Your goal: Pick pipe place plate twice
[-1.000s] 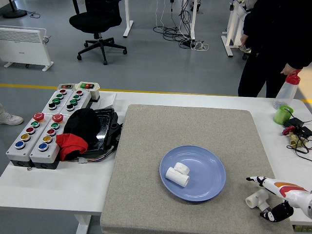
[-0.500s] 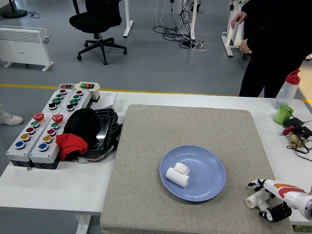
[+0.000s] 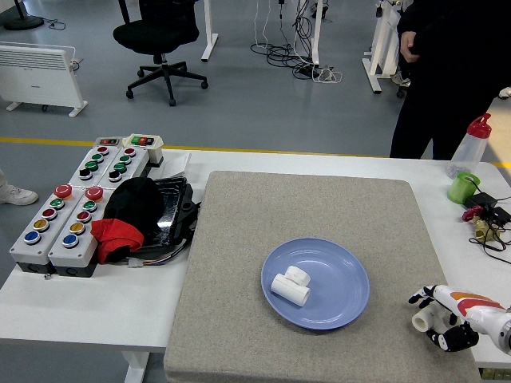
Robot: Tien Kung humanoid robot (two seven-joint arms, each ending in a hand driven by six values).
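Fingers of the right hand (image 3: 445, 317) have closed round the second pipe (image 3: 422, 321) at the mat's (image 3: 239, 319) five o'clock corner; a second ago they lay spread beside it. That reads as the grasp being made, so the lift comes next. One pipe (image 3: 291, 286) already lies on the blue plate (image 3: 343, 303), at about nine o'clock from the hand. Left hand not in view.
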